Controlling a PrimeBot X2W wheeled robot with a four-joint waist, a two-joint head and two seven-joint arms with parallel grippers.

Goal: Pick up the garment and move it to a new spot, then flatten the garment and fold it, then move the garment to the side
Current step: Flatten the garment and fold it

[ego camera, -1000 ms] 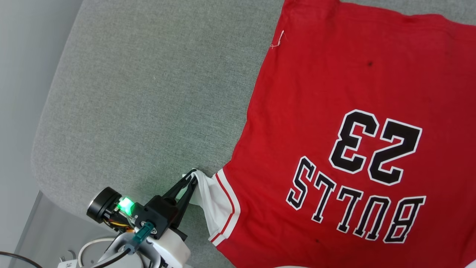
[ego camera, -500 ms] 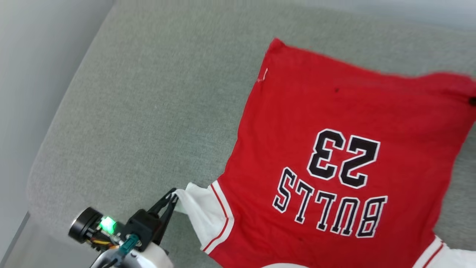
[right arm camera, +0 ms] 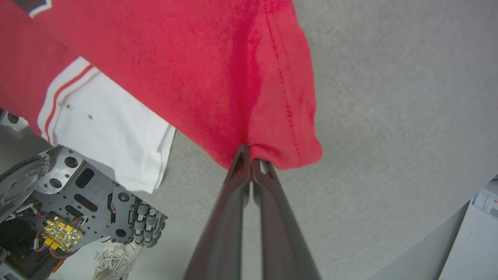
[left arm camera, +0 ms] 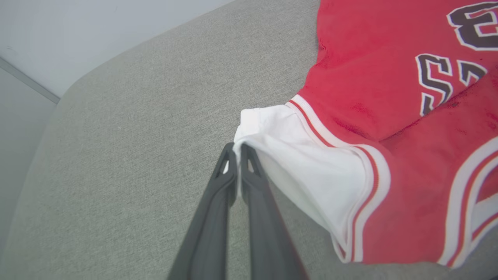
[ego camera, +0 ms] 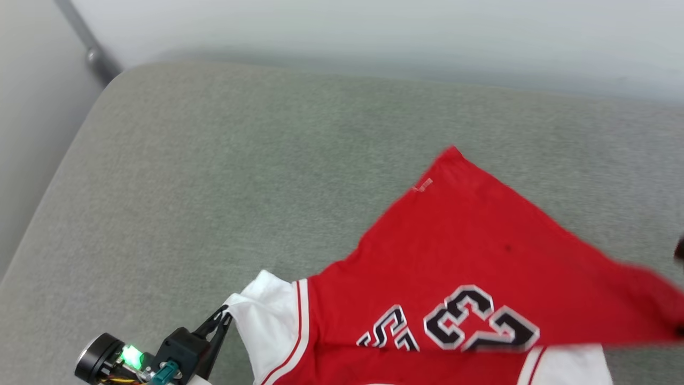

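Left jaws: pressed tight together, with the white sleeve edge of the garment (left arm camera: 311, 163) pinched at their tips.
Left fingers (left arm camera: 212, 221): long and dark, lying side by side.
Left wrist (ego camera: 181, 350): low down, with a green light glowing behind the jaws.
Right jaws: squeezed together on the red hem, which bunches just past their tips.
Right fingers (right arm camera: 227, 217): long and dark, touching near the tips.

Cushion (ego camera: 214, 176) — grey woven fabric, broad flat top, rounded corner at far left. Wall (ego camera: 374, 27) behind it: pale, plain, evenly lit, light soft. Dark bar (ego camera: 88, 45) runs diag. at top left, betw. wall and a second pale surface. Right wrist view: white box (right arm camera: 474, 241) w/ label at lower right, near cushion edge — label too small to read.
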